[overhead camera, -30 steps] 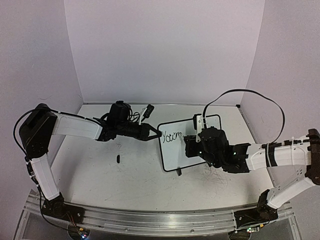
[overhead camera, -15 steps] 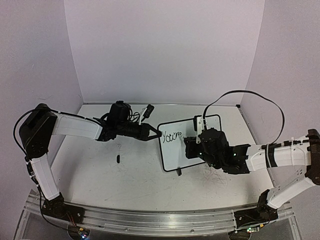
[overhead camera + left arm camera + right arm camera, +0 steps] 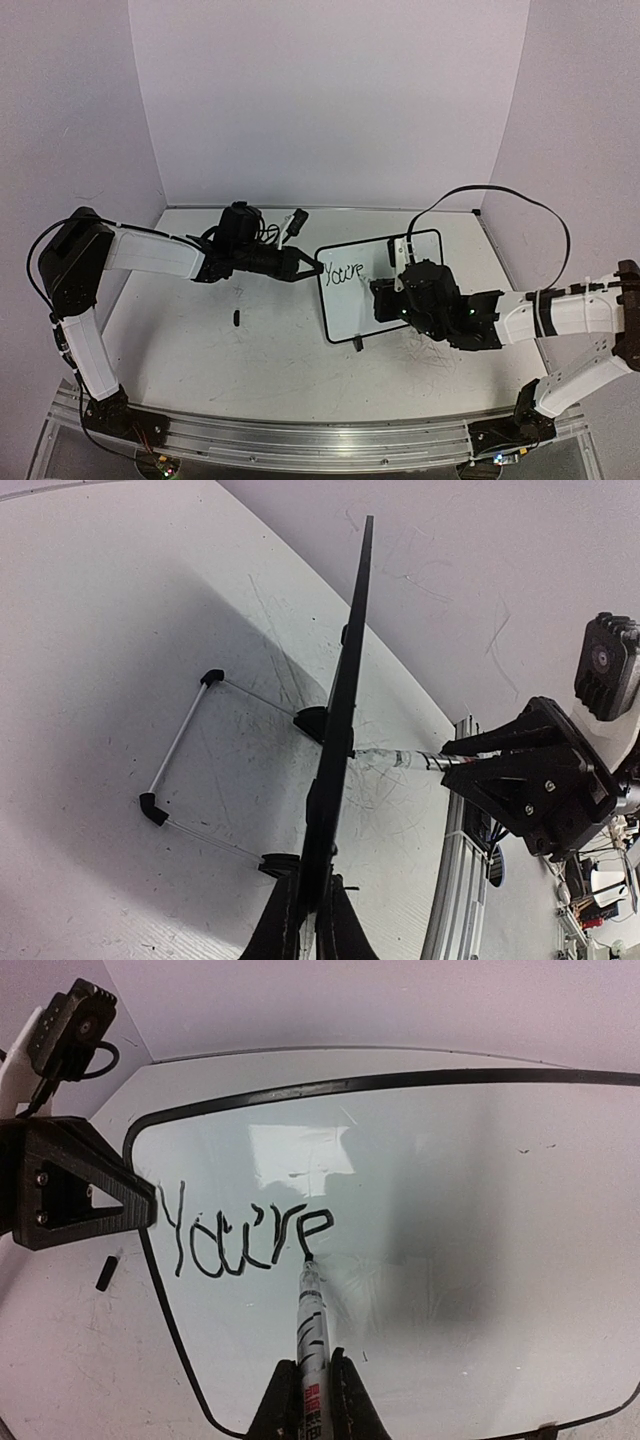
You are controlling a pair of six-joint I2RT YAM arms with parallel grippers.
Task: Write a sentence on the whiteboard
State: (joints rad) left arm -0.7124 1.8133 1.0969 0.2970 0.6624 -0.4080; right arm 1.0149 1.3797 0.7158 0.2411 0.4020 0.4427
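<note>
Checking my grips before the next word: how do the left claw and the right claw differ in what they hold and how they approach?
The left claw pinches the whiteboard by its left edge; the right claw grips a marker. The left claw meets the board edge-on from the side; the right claw faces the writing surface, with the marker's tip at the foot of the "e" in "You're". Both are shut on something.
</note>
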